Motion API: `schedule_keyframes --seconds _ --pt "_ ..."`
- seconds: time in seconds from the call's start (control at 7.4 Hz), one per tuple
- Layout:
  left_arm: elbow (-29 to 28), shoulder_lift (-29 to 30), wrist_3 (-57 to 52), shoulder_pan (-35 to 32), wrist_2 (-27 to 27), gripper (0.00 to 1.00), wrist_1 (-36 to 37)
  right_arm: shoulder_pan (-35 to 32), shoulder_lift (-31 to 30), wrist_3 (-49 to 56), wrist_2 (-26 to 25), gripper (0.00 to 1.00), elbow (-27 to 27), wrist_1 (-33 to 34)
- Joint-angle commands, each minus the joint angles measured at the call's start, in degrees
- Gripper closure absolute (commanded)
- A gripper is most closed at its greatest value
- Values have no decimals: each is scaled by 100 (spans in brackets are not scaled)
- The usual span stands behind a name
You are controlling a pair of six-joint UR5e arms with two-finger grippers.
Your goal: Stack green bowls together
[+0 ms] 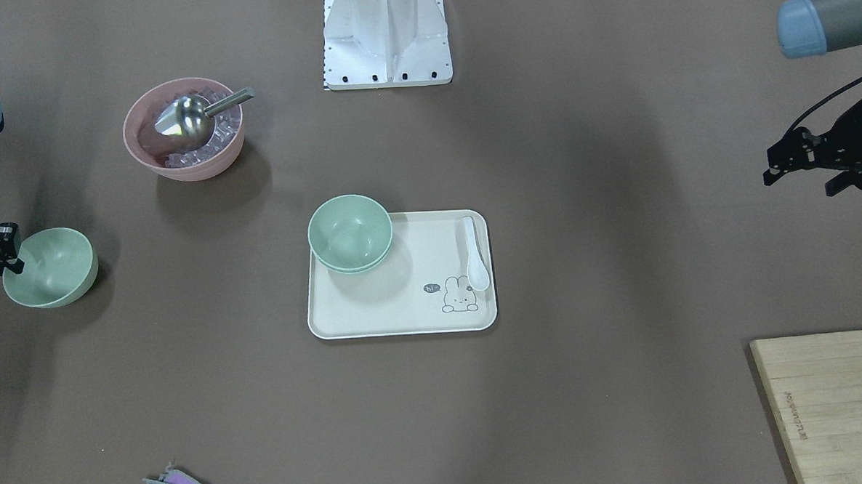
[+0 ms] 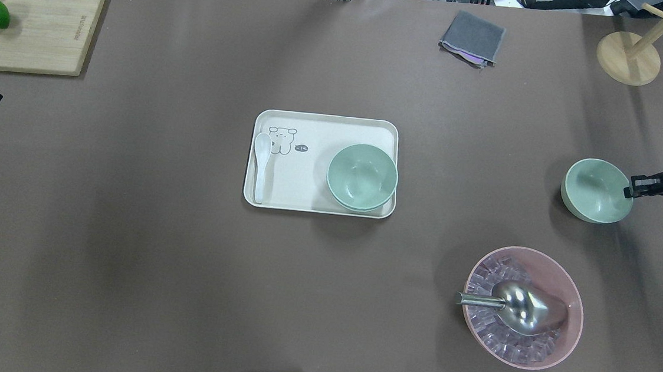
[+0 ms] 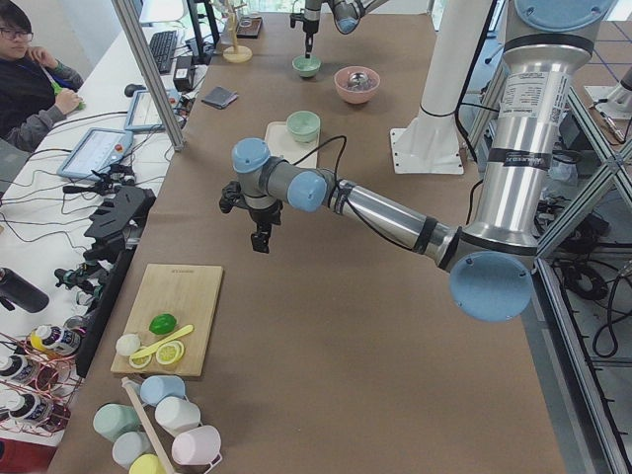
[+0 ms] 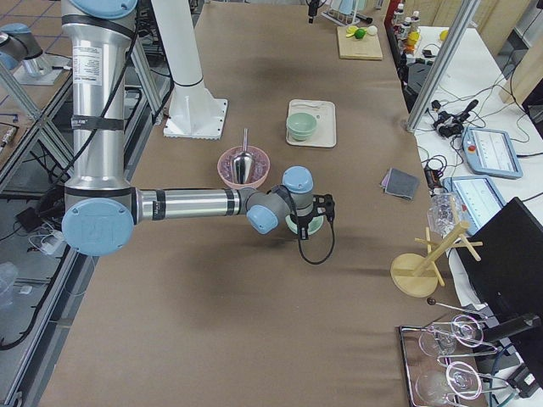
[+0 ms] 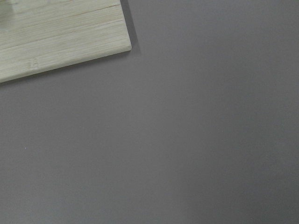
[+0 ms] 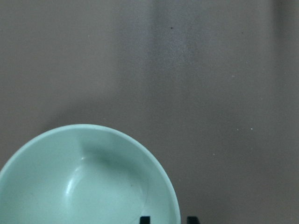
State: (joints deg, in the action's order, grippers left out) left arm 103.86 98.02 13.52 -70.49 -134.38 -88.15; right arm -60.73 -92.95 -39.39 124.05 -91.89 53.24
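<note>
R gripper closing on rim of lone pale mint-green round bowl, frame right; two more nested on cream tray, centre. L gripper: open, empty.

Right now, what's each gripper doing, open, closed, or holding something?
Left gripper: holds nothing, out over bare table; wide open.
Right gripper: jaws straddle the lone green bowl's rim; still closing, not yet clamped.

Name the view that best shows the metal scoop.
Overhead exterior: the metal scoop lies large and unblocked on ice in the pink bowl. Front-facing shows it clearly but smaller; both side views show it tiny; the wrist cameras miss it.
</note>
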Motion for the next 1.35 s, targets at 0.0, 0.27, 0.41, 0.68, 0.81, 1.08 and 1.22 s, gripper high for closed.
schedule_keyframes --seconds 0.0,0.27,0.41,0.68,0.81,1.08,1.22 --pt "11 -2 2 0 0 2 0 0 -13 11 -13 100 -13 2" --pt "11 7 -25 -44 -9 2 26 0 13 11 13 100 -74 19" --pt "-15 16 -68 -148 -9 2 26 0 66 11 31 100 -84 28" --pt "-260 16 -775 -542 0 2 130 0 250 -16 40 100 -75 159" --pt "-383 16 -1424 -832 35 2 453 0 451 -51 40 100 -92 412" --pt "-786 7 -2735 -1587 53 2 842 0 855 -487 40 100 -215 878" --pt "-1119 7 -3271 -1904 61 2 852 70 1084 -1038 49 100 -329 1063"
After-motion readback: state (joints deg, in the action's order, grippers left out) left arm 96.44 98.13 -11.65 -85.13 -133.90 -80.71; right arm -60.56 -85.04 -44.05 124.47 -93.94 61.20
